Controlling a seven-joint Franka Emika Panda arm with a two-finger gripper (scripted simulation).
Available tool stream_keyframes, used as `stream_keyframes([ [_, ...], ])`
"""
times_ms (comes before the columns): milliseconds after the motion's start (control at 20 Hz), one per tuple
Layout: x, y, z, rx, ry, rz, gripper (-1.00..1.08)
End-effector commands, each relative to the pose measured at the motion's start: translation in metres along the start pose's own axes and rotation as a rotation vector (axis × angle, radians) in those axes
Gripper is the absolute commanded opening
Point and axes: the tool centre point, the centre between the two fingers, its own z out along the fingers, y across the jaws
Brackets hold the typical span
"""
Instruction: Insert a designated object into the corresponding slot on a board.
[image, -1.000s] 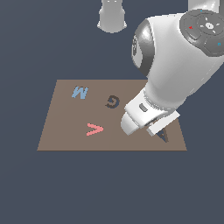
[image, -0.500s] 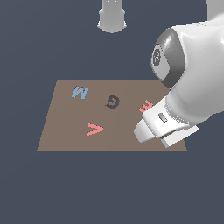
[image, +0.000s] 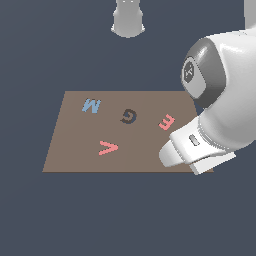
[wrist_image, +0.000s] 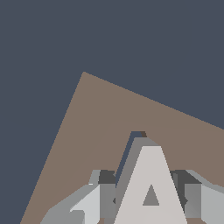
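The grey letter "A" block is hidden from you in the exterior view: the arm's white wrist housing covers the corner of the board nearest that view's right, and the block and its slot presumably lie beneath it. On the open board you see a blue "M", a dark "G", a pink "V" and a pink "E", none of them touched.

In the wrist view, the "A" block sits between the jaws, a grey finger pressed to each leg, so the gripper is closed on it. Its long axis runs from the jaws out to the apex. Just past that apex a dark edge, likely the slot, peeks out. You likely need only a short lowering, apex aligned with the recess.
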Motion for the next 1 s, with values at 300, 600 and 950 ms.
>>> stream_keyframes([
  [300,0.002,0.000,0.006,0.000,0.000,0.004,-1.00],
  [600,0.002,0.000,0.010,0.000,0.000,0.005,1.00],
  [950,0.002,0.000,0.010,0.000,0.000,0.005,1.00],
])
